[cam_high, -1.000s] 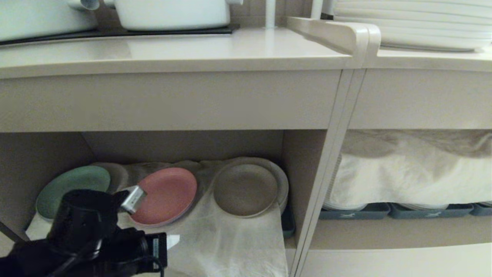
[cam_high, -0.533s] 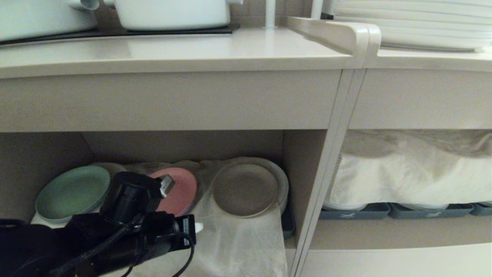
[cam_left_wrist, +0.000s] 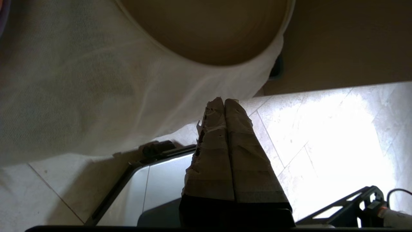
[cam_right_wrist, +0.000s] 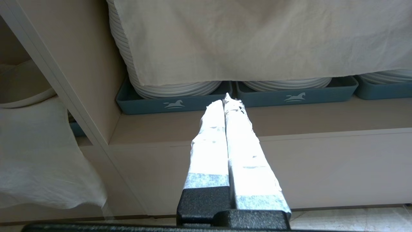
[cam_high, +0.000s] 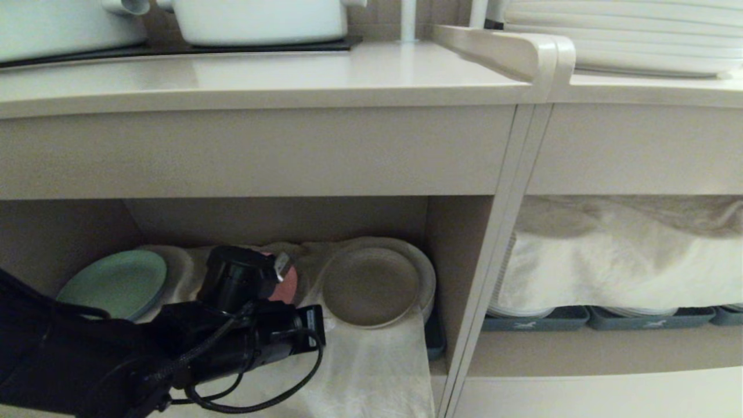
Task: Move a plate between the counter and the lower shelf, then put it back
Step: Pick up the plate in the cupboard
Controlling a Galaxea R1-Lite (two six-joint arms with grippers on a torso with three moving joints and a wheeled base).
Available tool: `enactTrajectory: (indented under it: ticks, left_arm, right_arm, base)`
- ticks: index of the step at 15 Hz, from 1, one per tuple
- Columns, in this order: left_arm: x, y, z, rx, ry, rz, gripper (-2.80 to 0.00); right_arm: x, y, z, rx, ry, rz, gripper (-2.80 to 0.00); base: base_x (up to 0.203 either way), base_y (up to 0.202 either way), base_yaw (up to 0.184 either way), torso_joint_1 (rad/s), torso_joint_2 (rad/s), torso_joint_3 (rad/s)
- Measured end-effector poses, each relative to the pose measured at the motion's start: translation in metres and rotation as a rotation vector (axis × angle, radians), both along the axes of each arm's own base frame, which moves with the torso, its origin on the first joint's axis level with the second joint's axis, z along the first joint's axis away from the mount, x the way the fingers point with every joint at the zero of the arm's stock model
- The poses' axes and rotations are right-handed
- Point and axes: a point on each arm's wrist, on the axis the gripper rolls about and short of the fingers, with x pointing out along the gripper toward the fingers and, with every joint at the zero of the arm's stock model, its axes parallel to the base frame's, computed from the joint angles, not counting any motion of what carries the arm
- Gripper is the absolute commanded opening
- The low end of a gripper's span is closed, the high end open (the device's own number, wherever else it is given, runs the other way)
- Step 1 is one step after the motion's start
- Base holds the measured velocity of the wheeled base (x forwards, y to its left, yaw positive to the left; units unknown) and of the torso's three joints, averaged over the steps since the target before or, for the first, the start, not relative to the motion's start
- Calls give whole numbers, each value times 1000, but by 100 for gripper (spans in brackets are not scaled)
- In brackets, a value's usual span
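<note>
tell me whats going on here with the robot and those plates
The left arm reaches into the lower shelf, where the left gripper has its jaws shut and empty, above the hanging cloth just short of the plate. That beige plate sits untouched on the cloth, right of a pink plate and a green plate. The right gripper, also shut, is parked before the neighbouring shelf. The counter above holds pots.
</note>
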Motion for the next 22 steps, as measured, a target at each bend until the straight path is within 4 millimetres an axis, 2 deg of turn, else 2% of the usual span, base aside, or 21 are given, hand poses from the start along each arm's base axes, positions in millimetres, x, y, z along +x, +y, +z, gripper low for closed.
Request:
enactTrajectory:
  ticks: [1, 2, 9, 22]
  left_arm:
    - [2, -1, -2, 5, 5, 0, -280]
    - [4, -2, -4, 9, 10, 2, 0]
    - [28, 4, -12, 16, 23, 62, 0]
    - [68, -10, -32, 99, -14, 76, 0]
  right_arm:
    - [0, 0, 0, 0, 0, 0, -280]
    - [0, 0, 0, 0, 0, 0, -280]
    - [0, 0, 0, 0, 0, 0, -280]
    - [0, 0, 0, 0, 0, 0, -280]
  base:
    - [0, 0, 0, 0, 0, 0]
    - [0, 0, 0, 0, 0, 0]
    - [0, 0, 0, 0, 0, 0]
    - [0, 0, 0, 0, 0, 0]
